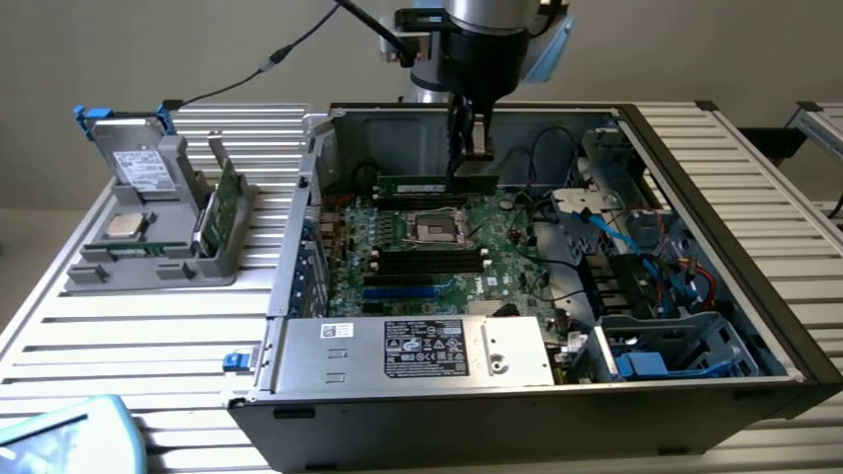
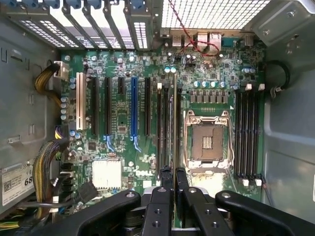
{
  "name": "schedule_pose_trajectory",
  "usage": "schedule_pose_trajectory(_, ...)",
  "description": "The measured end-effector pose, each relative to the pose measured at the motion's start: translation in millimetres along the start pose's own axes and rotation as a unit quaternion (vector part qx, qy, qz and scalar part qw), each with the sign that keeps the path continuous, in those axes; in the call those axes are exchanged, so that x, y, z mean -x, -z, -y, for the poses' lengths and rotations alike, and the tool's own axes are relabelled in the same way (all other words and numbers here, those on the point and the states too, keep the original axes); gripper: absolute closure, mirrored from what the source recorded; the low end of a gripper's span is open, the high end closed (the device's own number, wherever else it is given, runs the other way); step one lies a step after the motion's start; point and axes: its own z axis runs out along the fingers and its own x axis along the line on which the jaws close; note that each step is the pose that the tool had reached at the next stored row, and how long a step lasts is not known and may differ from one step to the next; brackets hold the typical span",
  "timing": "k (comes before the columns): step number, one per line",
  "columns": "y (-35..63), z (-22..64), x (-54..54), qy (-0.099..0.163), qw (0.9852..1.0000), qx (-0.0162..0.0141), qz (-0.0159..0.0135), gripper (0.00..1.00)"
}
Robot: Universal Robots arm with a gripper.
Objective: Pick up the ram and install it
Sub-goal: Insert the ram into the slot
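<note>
Slatted table [image 1: 158,326], open computer case [image 1: 527,420], hand [image 1: 472,163] clamped on ram [image 1: 421,185], edge-down, long axis along memory slots [image 2: 165,123]

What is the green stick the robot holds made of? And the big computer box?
The ram looks like matte green circuit board, probably a stiff fibreglass-like sheet: thin, flat, green all along. The computer case looks like bare sheet metal: dull grey shine, folded edges, punched vent holes.
</note>
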Motion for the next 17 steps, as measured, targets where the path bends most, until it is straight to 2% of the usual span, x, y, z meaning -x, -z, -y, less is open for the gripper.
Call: schedule_pose_trajectory(17,-30.8,1.5,-0.7,-0.001,1.0000,0.0000,0.0000,0.86)
